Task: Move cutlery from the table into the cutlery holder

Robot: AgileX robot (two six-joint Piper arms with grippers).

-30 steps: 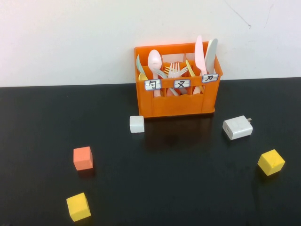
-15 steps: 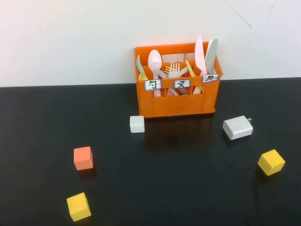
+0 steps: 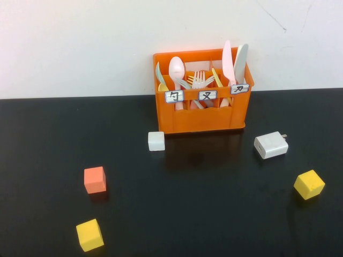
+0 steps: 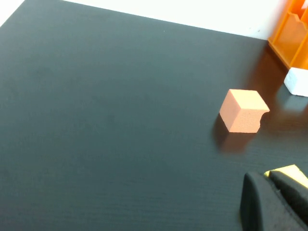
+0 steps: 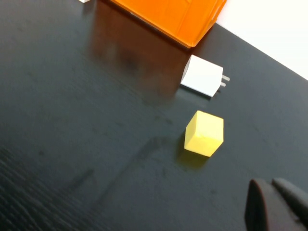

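The orange cutlery holder (image 3: 201, 91) stands at the back of the black table against the wall. It holds spoons (image 3: 177, 68), forks (image 3: 199, 80) and knives (image 3: 235, 61) in three labelled compartments. No cutlery lies on the table in any view. Neither gripper shows in the high view. My left gripper (image 4: 263, 177) is shut and empty, well above the table's front left, short of a yellow cube (image 4: 292, 173) and higher than it. My right gripper (image 5: 270, 183) is shut and empty over the table's front right. The holder's corner shows in the left wrist view (image 4: 291, 33) and its base in the right wrist view (image 5: 171, 17).
An orange cube (image 3: 95, 180) and a yellow cube (image 3: 89, 235) sit front left. A small white block (image 3: 156, 141) lies before the holder. A white charger plug (image 3: 270, 144) and another yellow cube (image 3: 308, 184) sit at the right.
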